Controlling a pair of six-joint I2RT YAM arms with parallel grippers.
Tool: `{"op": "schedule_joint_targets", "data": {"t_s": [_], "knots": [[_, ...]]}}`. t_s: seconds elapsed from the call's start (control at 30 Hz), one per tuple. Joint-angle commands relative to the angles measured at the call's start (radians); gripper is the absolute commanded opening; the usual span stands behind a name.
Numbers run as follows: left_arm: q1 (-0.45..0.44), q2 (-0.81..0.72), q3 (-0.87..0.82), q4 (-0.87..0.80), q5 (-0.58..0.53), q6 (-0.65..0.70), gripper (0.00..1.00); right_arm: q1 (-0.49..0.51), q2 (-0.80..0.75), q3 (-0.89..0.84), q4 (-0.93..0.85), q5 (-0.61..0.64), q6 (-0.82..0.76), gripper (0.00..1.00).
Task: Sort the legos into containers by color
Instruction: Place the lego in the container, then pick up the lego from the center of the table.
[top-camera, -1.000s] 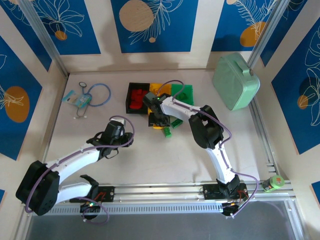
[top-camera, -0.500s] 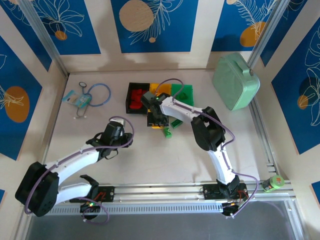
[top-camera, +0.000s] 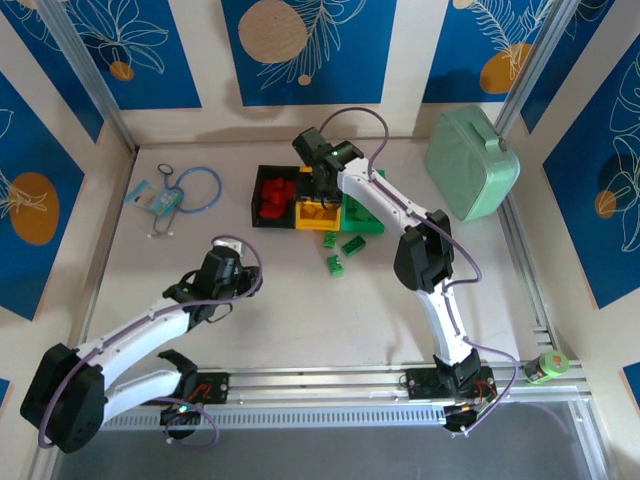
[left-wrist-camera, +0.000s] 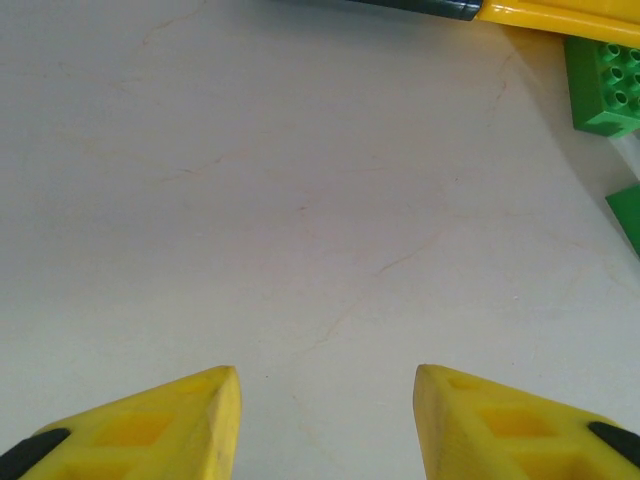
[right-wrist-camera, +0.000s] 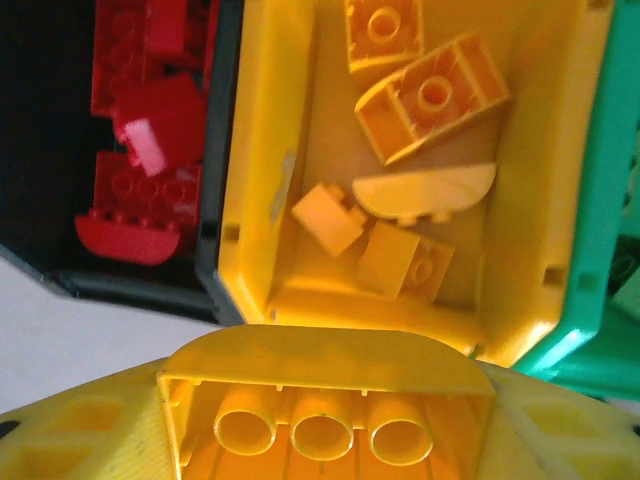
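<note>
Hovering over the yellow plastic bin (right-wrist-camera: 252, 190), the right gripper (right-wrist-camera: 322, 445) pinches a yellow arched plastic brick (right-wrist-camera: 320, 362); the left gripper (left-wrist-camera: 327, 420) hangs spread above the worktop (left-wrist-camera: 300, 200).

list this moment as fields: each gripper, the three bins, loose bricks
left gripper: open, empty, over bare table
right gripper: shut on a yellow brick, above the yellow bin
black bin: red bricks inside
yellow bin: several yellow bricks inside
green bin: joined to the yellow bin
loose: three green bricks on the table near the bins
</note>
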Motion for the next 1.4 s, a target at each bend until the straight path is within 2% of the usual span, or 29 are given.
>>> {"op": "schedule_joint_targets", "data": {"t_s": [0.0,0.1,0.17,0.23,0.4,0.53,0.9,1.1,1.37], "knots": [[0.005,-0.008,-0.006,-0.019,-0.015,0.018,0.49,-0.01,0.077,0.105,-0.1,0.003,-0.046,0.53],[0.005,0.002,0.006,-0.017,-0.007,0.02,0.49,-0.022,0.136,0.225,-0.16,0.004,-0.055,0.6],[0.005,0.003,0.013,-0.021,-0.004,0.02,0.48,-0.021,0.155,0.278,-0.196,0.013,-0.065,0.8],[0.005,0.002,0.016,-0.018,-0.002,0.02,0.49,-0.017,0.144,0.273,-0.204,0.036,-0.065,0.85],[0.005,0.012,0.026,-0.01,0.014,0.021,0.49,-0.007,0.06,0.134,-0.16,0.065,-0.058,0.86],[0.005,0.023,0.034,0.006,0.037,0.027,0.49,-0.008,-0.062,-0.083,-0.062,0.068,-0.041,0.86],[-0.011,0.116,0.042,0.118,0.169,0.006,0.6,-0.047,-0.374,-0.553,0.183,0.0,-0.001,0.86],[-0.083,0.267,0.138,0.129,0.215,0.035,0.67,-0.083,-0.474,-0.759,0.265,-0.034,0.041,0.87],[-0.206,0.529,0.356,0.106,0.217,0.03,0.68,-0.117,-0.615,-0.973,0.322,-0.027,0.085,0.87]]}}
